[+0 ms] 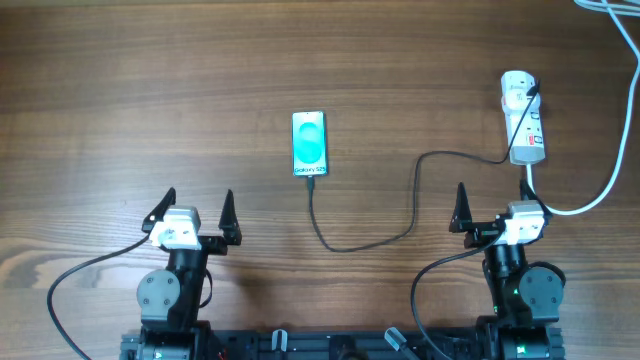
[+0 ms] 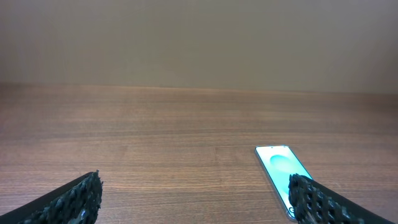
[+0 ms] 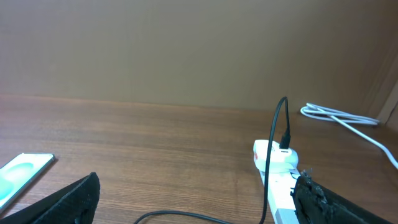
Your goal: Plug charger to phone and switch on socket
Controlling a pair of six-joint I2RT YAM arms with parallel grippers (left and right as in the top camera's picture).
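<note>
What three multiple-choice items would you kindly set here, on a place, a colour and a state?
1. Where on the brown wooden table lies the white elongated power strip? A. robot's right B. centre C. robot's left
2. Screen colour of the flat rectangular smartphone? A. red B. teal-green C. black
3. How stand the left gripper and right gripper? A. both shut B. one shut C. both open, empty
Key: 1 A, it lies ahead of the right gripper; 2 B, the screen glows teal-green; 3 C, fingers spread, nothing between.
</note>
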